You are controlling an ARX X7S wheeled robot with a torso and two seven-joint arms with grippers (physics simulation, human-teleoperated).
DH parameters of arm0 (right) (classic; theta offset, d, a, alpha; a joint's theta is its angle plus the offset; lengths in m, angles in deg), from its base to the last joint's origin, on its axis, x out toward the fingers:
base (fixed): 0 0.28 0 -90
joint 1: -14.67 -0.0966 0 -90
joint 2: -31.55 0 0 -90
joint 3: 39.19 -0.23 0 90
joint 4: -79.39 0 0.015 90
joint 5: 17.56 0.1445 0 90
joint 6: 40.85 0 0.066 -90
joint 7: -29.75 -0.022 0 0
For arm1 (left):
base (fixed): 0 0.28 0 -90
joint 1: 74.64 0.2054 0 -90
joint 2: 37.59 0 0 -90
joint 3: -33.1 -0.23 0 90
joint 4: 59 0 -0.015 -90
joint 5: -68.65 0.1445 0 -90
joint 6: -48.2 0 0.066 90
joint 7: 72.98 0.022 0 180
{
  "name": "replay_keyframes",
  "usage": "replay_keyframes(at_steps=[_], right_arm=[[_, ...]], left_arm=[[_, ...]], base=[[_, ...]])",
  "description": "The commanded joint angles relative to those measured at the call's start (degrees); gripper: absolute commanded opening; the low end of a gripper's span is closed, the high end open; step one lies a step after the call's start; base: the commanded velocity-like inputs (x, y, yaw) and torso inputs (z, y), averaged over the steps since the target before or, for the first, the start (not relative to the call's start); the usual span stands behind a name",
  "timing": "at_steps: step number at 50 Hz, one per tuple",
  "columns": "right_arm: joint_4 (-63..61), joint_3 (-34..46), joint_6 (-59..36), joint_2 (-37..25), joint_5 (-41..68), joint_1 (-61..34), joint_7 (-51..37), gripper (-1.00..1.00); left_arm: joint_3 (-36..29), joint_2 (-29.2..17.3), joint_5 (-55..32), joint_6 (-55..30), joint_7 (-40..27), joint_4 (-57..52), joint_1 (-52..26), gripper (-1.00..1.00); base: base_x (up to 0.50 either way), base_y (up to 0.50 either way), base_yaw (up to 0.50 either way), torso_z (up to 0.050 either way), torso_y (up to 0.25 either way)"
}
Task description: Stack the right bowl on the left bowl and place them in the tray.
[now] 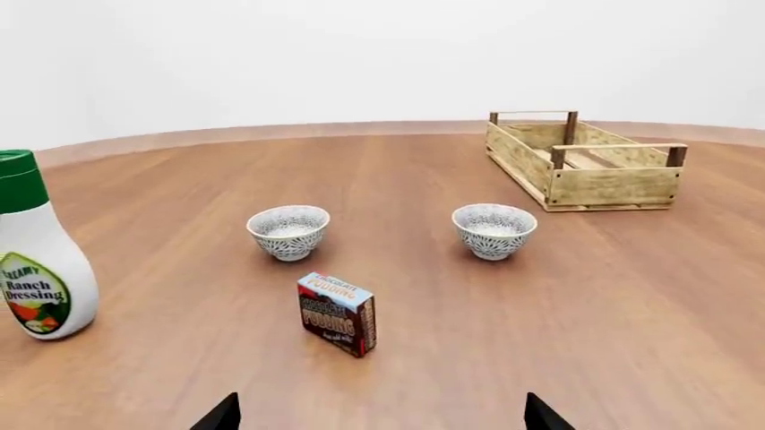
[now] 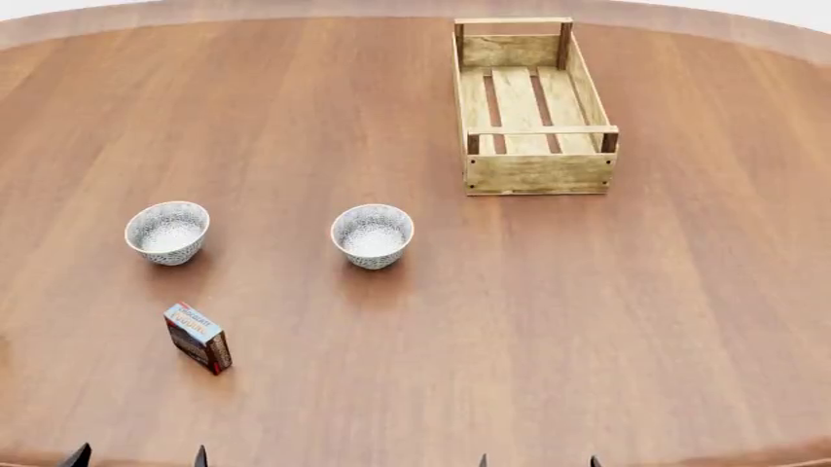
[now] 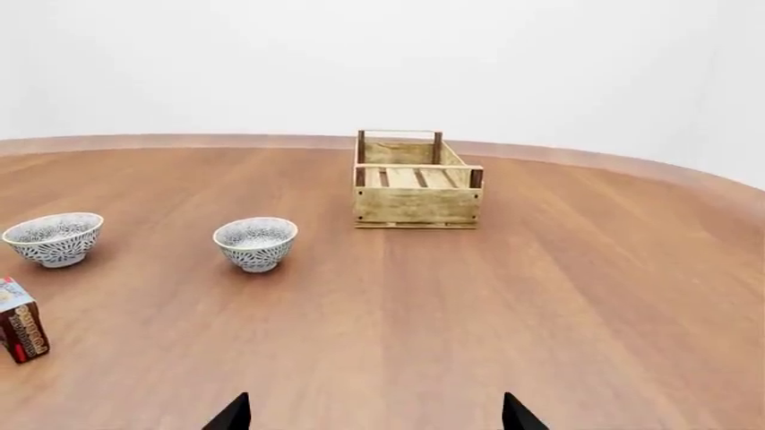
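Two patterned white bowls stand apart on the brown table: the left bowl [image 2: 167,232] [image 1: 288,231] [image 3: 53,238] and the right bowl [image 2: 373,234] [image 1: 495,229] [image 3: 256,243]. Both are upright and empty. The tray [image 2: 534,105] [image 1: 582,161] [image 3: 416,180], a long light-wood crate with slatted floor, stands empty beyond the right bowl. My left gripper [image 1: 380,417] [image 2: 136,457] is open and empty near the front edge, well short of the bowls. My right gripper [image 3: 373,414] [image 2: 536,461] is open and empty, also at the front edge.
A small red-and-blue pudding box [image 2: 198,338] [image 1: 337,313] [image 3: 20,319] stands in front of the left bowl. A ranch dressing bottle [image 1: 34,255] with a green cap stands left of it. The table's curved far edge [image 2: 389,8] lies behind the tray.
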State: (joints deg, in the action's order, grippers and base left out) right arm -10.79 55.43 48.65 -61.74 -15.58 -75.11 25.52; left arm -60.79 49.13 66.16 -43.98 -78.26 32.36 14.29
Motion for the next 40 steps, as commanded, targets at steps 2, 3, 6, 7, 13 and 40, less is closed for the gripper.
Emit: replay_keyframes(at_steps=[2, 3, 6, 7, 13, 40], right_arm=[[0.20, 0.11, 0.21, -0.17, 0.23, -0.10, -0.16, 1.00], [0.04, 0.25, 0.16, -0.26, 0.28, -0.08, -0.26, 1.00], [-0.35, 0.71, 0.22, -0.58, 0.25, 0.05, -0.54, 1.00], [-0.16, 0.80, 0.35, -0.64, 0.37, 0.04, -0.60, 1.00], [-0.42, 1.54, 0.26, -1.02, 0.71, 0.11, -1.01, 1.00], [-1.05, 3.70, 0.29, -2.91, 2.11, 0.16, -2.91, 1.00]], left_arm=[[-0.01, -0.05, -0.27, 1.30, -0.18, 0.06, 0.35, 1.00], [0.06, -0.10, -0.79, 1.58, -0.08, -0.02, 0.36, 1.00], [0.04, -0.32, -0.15, 1.44, -1.49, -0.92, 0.15, 1.00], [0.21, -0.35, -0.97, 1.37, -1.27, -1.43, 0.09, 1.00], [-0.40, -0.82, -1.80, 0.77, -1.36, -1.23, -0.07, 1.00], [-2.32, -2.48, -4.14, 0.48, -3.06, -1.79, -0.22, 1.00]], base=[[0.00, 0.00, 0.00, 0.000, 0.000], [0.00, 0.00, 0.00, 0.000, 0.000], [0.00, 0.00, 0.00, 0.000, 0.000], [0.00, 0.00, 0.00, 0.000, 0.000], [0.00, 0.00, 0.00, 0.026, 0.000], [0.00, 0.00, 0.00, 0.050, 0.000]])
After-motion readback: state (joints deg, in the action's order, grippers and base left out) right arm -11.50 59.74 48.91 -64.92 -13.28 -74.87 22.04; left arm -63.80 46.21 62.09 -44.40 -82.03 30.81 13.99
